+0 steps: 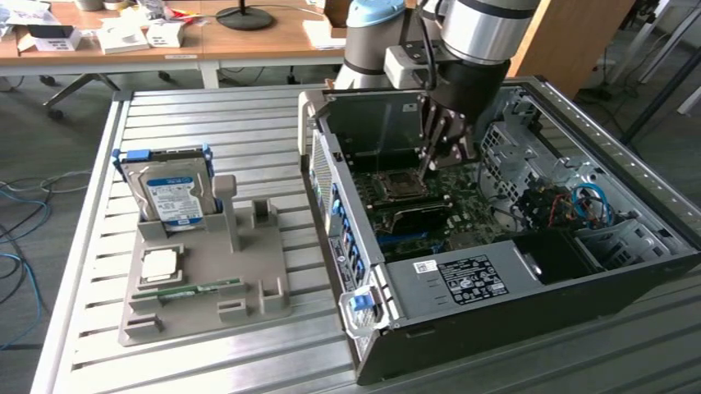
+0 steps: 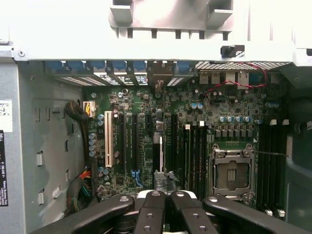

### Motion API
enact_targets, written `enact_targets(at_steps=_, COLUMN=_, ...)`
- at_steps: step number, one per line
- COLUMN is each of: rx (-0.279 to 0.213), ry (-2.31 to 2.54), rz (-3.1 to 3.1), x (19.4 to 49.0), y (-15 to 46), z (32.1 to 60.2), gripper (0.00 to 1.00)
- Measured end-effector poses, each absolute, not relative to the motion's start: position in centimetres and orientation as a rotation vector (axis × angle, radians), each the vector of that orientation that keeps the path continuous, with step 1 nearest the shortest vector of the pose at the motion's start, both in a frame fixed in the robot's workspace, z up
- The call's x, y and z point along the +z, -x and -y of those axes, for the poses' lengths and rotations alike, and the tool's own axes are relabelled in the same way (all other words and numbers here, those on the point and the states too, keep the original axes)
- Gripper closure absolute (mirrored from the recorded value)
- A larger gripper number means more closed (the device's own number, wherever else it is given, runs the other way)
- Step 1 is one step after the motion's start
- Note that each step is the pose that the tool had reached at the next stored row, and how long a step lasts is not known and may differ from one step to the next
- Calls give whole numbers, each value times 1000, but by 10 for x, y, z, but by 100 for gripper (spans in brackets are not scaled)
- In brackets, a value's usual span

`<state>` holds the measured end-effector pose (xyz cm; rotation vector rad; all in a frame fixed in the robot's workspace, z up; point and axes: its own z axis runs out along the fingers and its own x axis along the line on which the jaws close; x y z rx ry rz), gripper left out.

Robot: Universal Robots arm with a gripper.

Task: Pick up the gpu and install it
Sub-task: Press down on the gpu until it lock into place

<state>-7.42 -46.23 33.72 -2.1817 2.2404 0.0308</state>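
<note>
Risks, big to small:
- The computer case [image 1: 526, 312] lies open on the slatted desk [image 1: 219, 123], and the arm reaches deep into it. Drifting sideways could clip the case wall or the drive cage.
- The motherboard [image 2: 146, 112] sits directly under the tool. A descent off the slot line would put the fingertips on capacitors or the open CPU socket [image 2: 231, 170].
- Several black expansion slots [image 2: 127, 141] lie side by side next to a white one [image 2: 108, 139], so hitting the wrong slot is a likely error.
- The end effector [image 2: 164, 197] is pressed together on nothing, hanging just above the slots. Its tips are narrow, so the gpu could tilt or slip when pushed and seat only partly.

View differences:
- The exterior view shows the grey holder [image 1: 208, 279] on the desk with the hard drive [image 1: 170, 193] and memory stick [image 1: 197, 289] in place. It also shows the arm's angle into the case.
- The wrist view shows how the slots are laid out and how the gripper lines up with them. The exterior view hides this behind the tool.
</note>
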Motion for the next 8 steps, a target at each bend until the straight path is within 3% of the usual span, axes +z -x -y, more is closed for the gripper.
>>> enact_targets(at_steps=8, rx=31, ry=2182, rz=-2240, x=323, y=74, z=462, gripper=89)
